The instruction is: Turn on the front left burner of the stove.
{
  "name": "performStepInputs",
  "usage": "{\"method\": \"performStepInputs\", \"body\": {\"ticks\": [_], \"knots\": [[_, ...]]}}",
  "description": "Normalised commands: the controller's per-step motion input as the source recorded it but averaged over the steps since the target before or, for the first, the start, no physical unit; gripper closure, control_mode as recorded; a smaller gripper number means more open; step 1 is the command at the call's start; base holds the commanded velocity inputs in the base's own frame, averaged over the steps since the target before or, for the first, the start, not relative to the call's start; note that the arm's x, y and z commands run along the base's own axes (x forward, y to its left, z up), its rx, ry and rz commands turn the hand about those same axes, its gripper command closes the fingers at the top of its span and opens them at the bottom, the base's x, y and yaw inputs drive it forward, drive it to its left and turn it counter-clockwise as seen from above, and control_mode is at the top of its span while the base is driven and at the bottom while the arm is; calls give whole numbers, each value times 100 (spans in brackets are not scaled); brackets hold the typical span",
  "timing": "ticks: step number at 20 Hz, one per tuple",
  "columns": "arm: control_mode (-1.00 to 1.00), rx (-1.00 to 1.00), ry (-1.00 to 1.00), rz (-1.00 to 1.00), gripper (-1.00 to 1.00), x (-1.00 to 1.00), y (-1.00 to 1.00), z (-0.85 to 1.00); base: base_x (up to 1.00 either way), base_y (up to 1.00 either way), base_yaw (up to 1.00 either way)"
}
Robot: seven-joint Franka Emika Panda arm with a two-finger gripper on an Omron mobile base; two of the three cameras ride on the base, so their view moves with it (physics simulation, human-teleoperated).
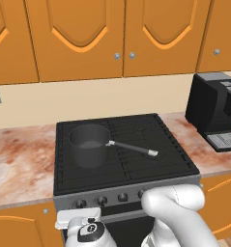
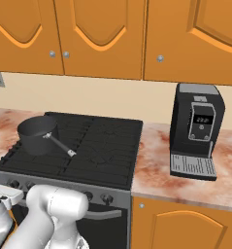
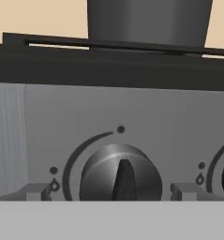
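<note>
At the left end of the grey metal front of the black-grated stove (image 1: 122, 185), the round dark knob (image 3: 120, 176) is straddled by parted, untouching fingers (image 3: 36, 191); turning remains, the front left burner (image 1: 88, 166) carrying a grey saucepan (image 1: 89, 144).

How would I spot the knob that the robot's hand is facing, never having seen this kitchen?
Find the stove, the black cooktop under the orange cabinets, with a saucepan on its left. Along its grey front runs a row of dark round knobs. It is the knob at the far left, centred between the fingers in the hand view.
</note>
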Motion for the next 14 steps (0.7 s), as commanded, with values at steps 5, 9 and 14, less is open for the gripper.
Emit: {"method": "performStepInputs", "body": {"ticks": [5, 9, 14], "knots": [[-100, 0, 0, 0, -100, 11, 0, -20, 0, 0, 0], [-100, 0, 0, 0, 100, 7, 0, -7, 0, 0, 0], [-100, 0, 0, 0, 100, 0, 0, 0, 0, 0, 0]]}}
